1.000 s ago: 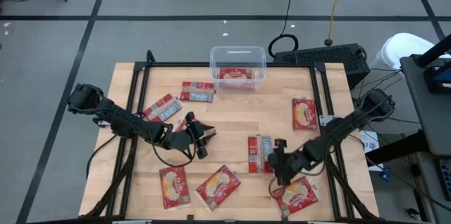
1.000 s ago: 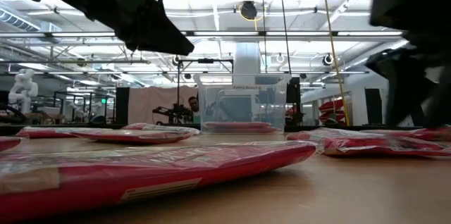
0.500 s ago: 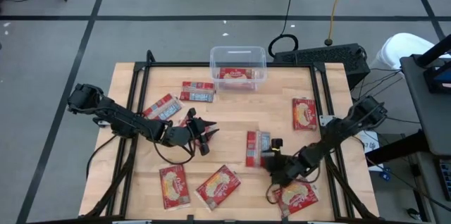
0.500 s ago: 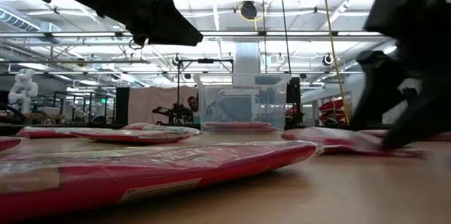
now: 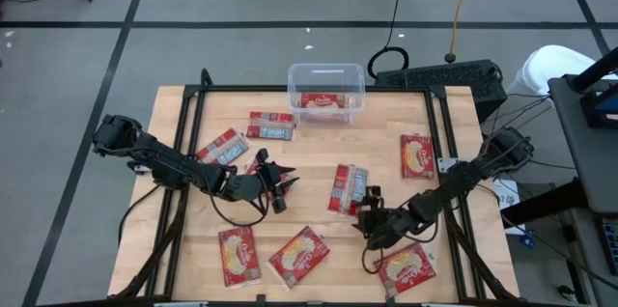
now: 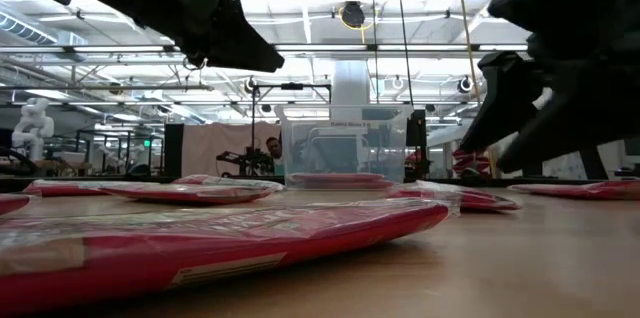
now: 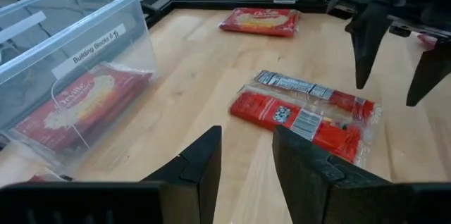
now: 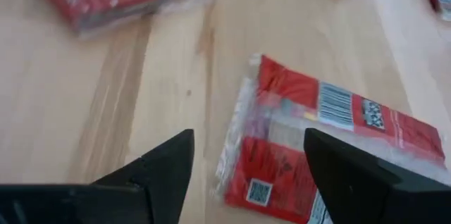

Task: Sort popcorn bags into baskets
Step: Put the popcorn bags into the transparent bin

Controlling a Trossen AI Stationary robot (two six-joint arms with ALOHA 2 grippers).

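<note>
My right gripper (image 5: 368,212) hangs wide open and empty just beside a face-down popcorn bag (image 5: 347,188) at mid-tabletop. The bag lies flat, so the fingers may skid off its slick wrap. My left gripper (image 5: 282,186), half open and empty, waits nearby and could collide. The tub (image 5: 326,77) sits at the far edge.

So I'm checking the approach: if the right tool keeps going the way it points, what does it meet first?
Probably the face-down popcorn bag lying right ahead of the open right tool; the tool hangs above it, though how far is unclear.
</note>
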